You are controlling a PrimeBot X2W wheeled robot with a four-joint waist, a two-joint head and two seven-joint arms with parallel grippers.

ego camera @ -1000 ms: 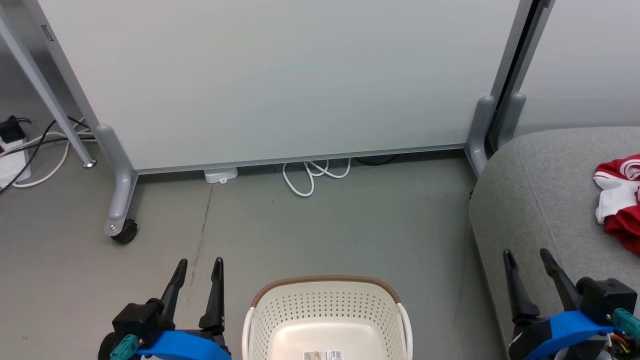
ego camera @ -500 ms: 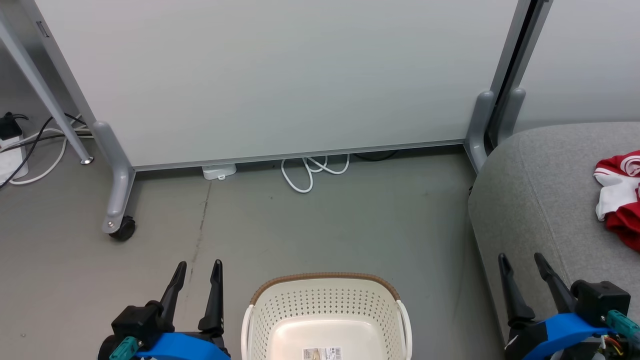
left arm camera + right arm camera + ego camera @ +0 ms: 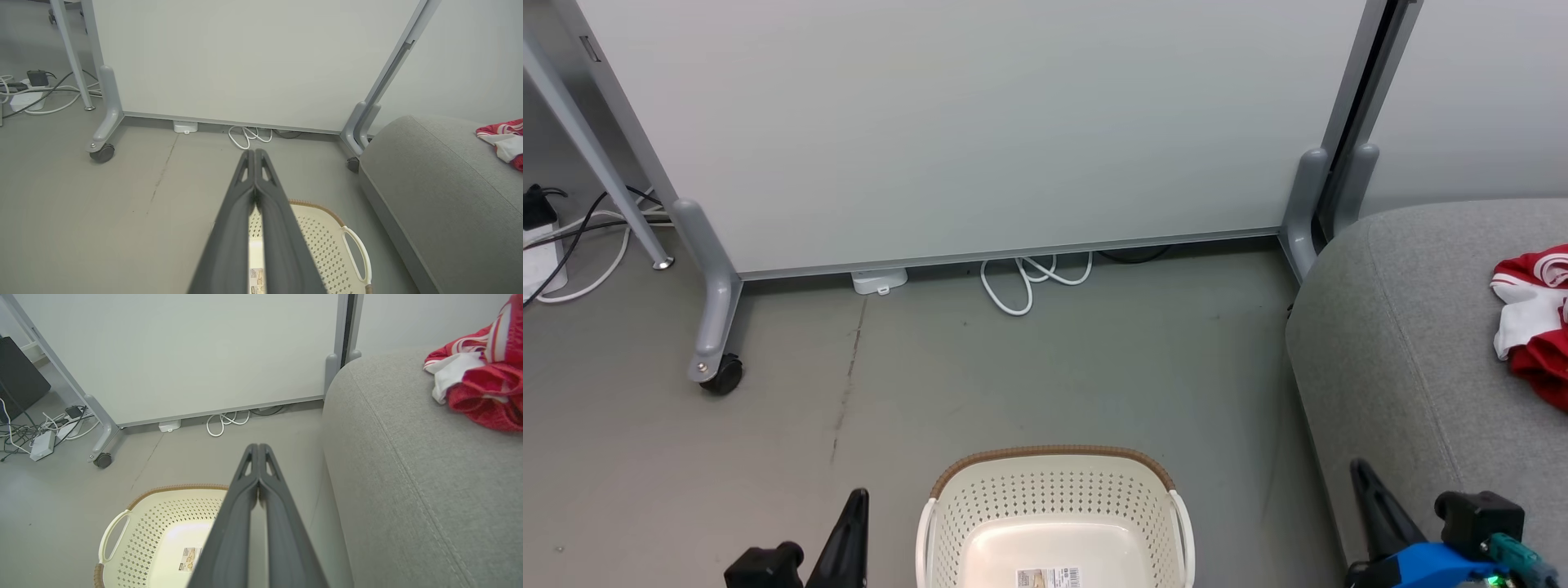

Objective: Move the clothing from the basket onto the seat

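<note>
Clothing (image 3: 482,392) — perhaps both garments — on seat (image 3: 408,477); left gripper (image 3: 254,152), right gripper (image 3: 258,446) closed.

The basket (image 3: 1054,494) is made of cream plastic, perforated and faintly glossy, and is edged with a brown woven-look rim (image 3: 1054,451). A paper label (image 3: 1049,578) is stuck inside. The couch (image 3: 1405,327) is covered in matt grey woven cloth, and soft red and white clothing (image 3: 1531,327) is laid on it. The floor (image 3: 1013,384) is smooth and matt.

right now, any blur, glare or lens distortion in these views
Head view: even soft light, no glare, basket sharp. Left wrist view: left gripper near the lens looks slightly soft; partition posts lean apart. Right wrist view: right gripper likewise soft, seat weave crisp.
</note>
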